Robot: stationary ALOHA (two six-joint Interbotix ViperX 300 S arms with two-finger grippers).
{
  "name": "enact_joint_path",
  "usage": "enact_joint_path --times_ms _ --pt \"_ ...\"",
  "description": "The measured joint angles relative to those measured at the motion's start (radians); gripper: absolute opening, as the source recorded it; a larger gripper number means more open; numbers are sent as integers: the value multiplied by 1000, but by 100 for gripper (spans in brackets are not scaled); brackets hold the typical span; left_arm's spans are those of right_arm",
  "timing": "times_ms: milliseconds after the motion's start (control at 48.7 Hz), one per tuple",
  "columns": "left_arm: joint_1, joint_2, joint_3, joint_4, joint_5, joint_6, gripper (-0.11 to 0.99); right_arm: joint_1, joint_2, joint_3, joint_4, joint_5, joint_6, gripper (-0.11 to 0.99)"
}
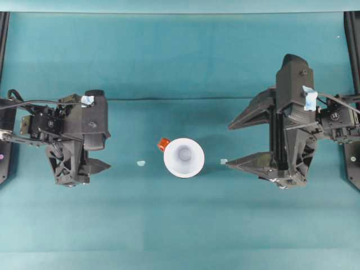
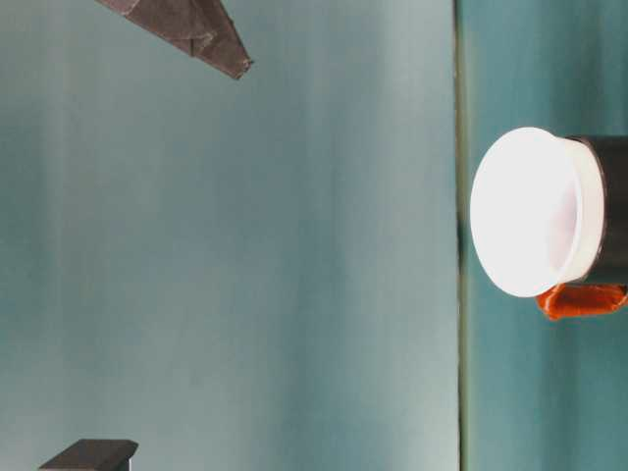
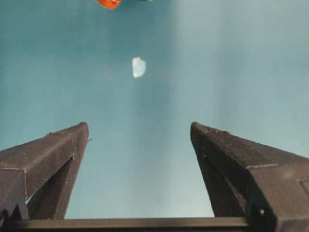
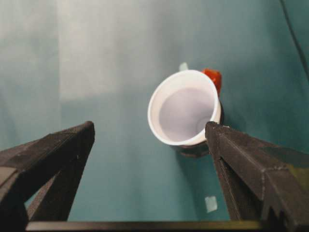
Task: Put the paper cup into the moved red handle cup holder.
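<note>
The white paper cup (image 1: 184,157) stands upright inside the black red handle cup holder (image 4: 195,149) at the table's middle. Its rim (image 2: 535,211) is wider than the holder (image 2: 613,206) and hides most of it from above. The red-orange handle (image 1: 163,144) sticks out at the cup's upper left. My right gripper (image 1: 229,144) is open to the right of the cup, apart from it and holding nothing; the cup (image 4: 185,107) lies ahead of its fingers. My left gripper (image 1: 104,153) is open well to the left, with the handle (image 3: 108,3) far ahead.
Teal cloth covers the table. One small pale scrap (image 1: 140,163) lies between the left gripper and the cup, and another (image 1: 224,161) lies near the right gripper's lower fingertip. Black frame rails (image 1: 353,34) run along both side edges.
</note>
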Motion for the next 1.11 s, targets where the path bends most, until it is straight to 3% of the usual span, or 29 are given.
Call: enact_joint_path --times_ms 1109 --pt "2 0 0 0 -48 -2 93 -5 -18 23 0 -18 2 79"
